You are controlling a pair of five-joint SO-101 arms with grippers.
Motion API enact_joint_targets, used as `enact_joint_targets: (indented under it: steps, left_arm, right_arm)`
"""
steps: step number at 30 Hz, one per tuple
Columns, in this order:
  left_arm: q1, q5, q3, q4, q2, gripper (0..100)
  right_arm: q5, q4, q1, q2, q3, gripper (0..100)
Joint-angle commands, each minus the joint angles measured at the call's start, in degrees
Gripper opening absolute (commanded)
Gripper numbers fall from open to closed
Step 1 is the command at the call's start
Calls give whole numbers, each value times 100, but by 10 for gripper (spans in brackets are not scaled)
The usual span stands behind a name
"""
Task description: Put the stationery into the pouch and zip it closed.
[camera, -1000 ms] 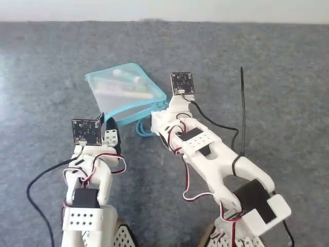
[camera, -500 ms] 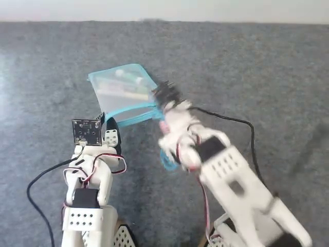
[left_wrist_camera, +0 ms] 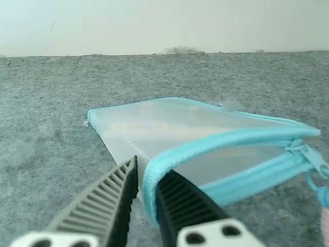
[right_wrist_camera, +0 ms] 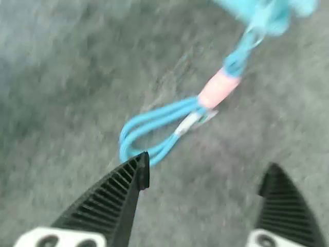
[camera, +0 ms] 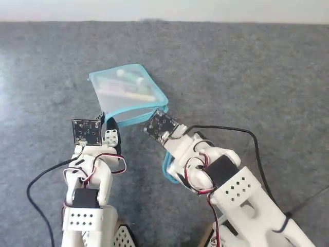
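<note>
High view: the pouch (camera: 129, 98), translucent with teal edging, lies on the grey carpet (camera: 267, 67) ahead of both arms. Stationery (camera: 131, 82) shows through its wall, inside. The left gripper (camera: 109, 125) sits at the pouch's near corner, on the teal zip edge. The right arm (camera: 221, 175) stands just beside the pouch's other near corner, with a teal cord loop (camera: 168, 172) on the carpet partly beneath it.

Left wrist view: the left gripper's jaws are closed tight on the pouch's teal zip edge (left_wrist_camera: 205, 146). The zip pull (left_wrist_camera: 308, 154) sits at the far end of that edge.

Right wrist view: the right gripper (right_wrist_camera: 208, 167) hangs over the carpet, jaws wide apart and gripping nothing. The cord loop, joined to the pouch corner by a pink tag (right_wrist_camera: 218, 87), lies with its end just beside one fingertip (right_wrist_camera: 141, 162).
</note>
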Motion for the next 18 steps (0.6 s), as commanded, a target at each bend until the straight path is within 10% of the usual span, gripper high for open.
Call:
enact_joint_targets:
  steps: [1, 18]
  left_arm:
    - [79, 79, -119, -167, -44, 11]
    - [79, 79, -119, -167, -44, 11]
  right_arm:
    - [79, -127, -13, -171, -53, 370]
    - [-1222, -2510, 233, 1798, -88, 368]
